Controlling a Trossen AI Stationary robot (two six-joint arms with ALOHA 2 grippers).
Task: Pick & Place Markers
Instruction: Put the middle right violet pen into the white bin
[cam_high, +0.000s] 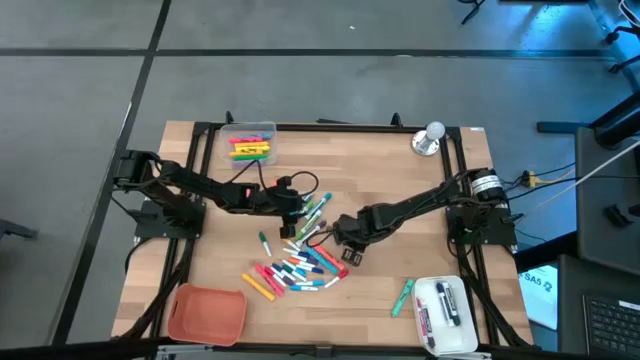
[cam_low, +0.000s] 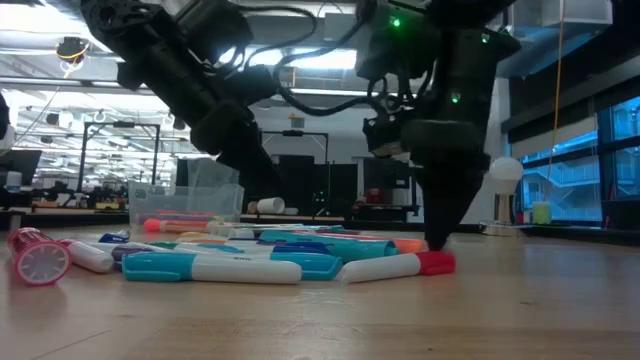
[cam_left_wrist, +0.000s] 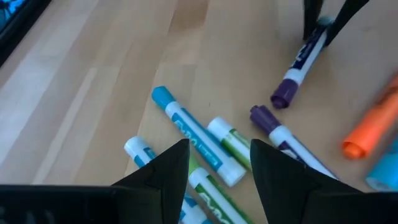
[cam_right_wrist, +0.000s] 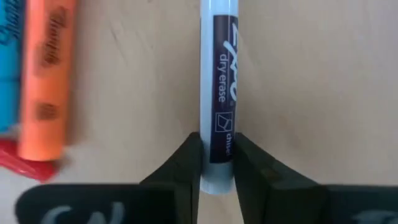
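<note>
The right gripper (cam_right_wrist: 214, 163) points down at mid-table, fingers pinched on a white-barrelled purple-capped dry-erase marker (cam_right_wrist: 217, 93) lying on the wood; the left gripper (cam_left_wrist: 214, 165) hovers spread over the pile of coloured markers (cam_high: 300, 265).

You are looking into a robotics lab in an open-plan office hall. A wooden bench (cam_high: 400, 170) in a black metal frame (cam_high: 466, 250) stands on a smooth grey floor. Beyond it the low view shows ceiling strip lights (cam_low: 40, 70), rows of desks with monitors (cam_low: 20, 165), and tall windows (cam_low: 580, 170).
</note>
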